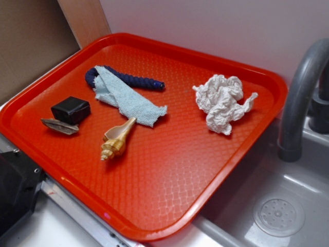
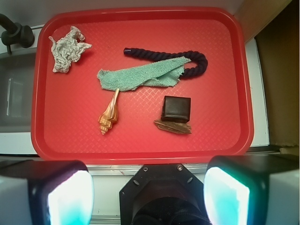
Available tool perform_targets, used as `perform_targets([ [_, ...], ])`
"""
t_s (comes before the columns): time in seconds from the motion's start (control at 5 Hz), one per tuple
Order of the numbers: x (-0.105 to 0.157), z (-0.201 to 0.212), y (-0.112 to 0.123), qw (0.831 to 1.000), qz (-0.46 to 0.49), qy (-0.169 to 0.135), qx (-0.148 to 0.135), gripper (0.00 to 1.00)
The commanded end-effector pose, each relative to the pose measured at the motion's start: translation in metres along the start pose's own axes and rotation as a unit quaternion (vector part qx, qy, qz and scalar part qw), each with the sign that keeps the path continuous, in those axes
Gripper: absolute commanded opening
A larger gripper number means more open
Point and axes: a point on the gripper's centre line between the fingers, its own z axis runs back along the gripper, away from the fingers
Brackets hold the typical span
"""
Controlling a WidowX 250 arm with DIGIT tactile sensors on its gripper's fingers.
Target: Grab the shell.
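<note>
We see the red tray (image 1: 169, 170) from the side and a bit above in the exterior view, with a grey sink (image 1: 267, 206) at the lower right. The wrist view looks almost straight down from higher up, with the gripper (image 2: 149, 190) filling the bottom. Both views share the whole tray.
</note>
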Motion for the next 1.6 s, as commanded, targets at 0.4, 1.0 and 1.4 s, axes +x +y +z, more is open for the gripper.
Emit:
perform_targets([
  [0.4, 0.016, -0.063, -0.026, 0.995, 0.094, -0.015, 0.012, 1.0],
  [1.0, 0.021, -0.186, -0.067, 0.996, 0.08, 0.001, 0.038, 1.0],
  [1.4, 0.027, -0.212, -0.09, 1.0, 0.014, 0.001, -0.008, 1.0],
])
